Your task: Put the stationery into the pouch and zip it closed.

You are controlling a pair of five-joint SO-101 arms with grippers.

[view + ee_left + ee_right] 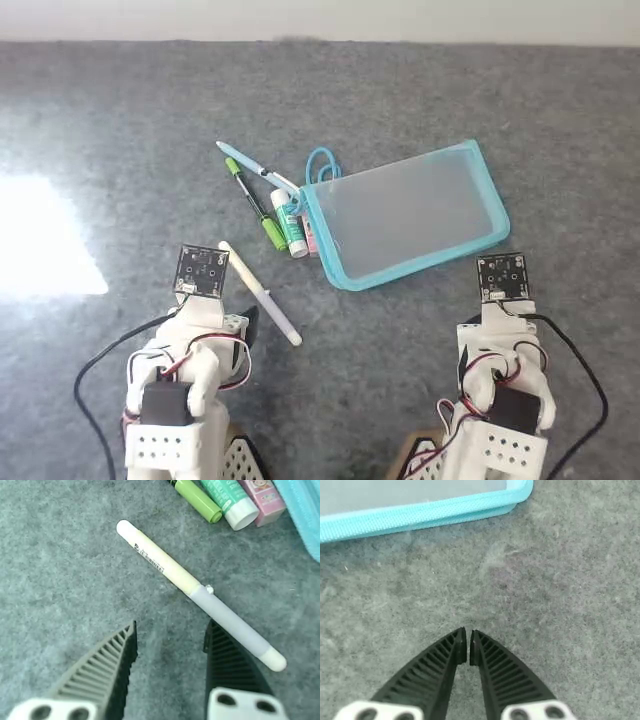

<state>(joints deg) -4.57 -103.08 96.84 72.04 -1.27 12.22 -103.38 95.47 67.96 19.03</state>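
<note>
Grey surface (100, 120) under both folded-back arms: I see the white pen (200, 595) just beyond my left claw (172, 625), jaws spread; my right claw (468, 631), pinched together, hovers near the blue pouch (420, 210).

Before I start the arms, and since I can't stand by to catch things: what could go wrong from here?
The round white-and-cream pen lies slanted beside one finger of the open left gripper; an off-centre pinch could roll it. The green marker, teal glue stick and pink eraser lie bunched; grabbing one may knock the others. The turquoise-edged translucent pouch lies unheld, the shut right gripper beside it, so it may slide.
</note>
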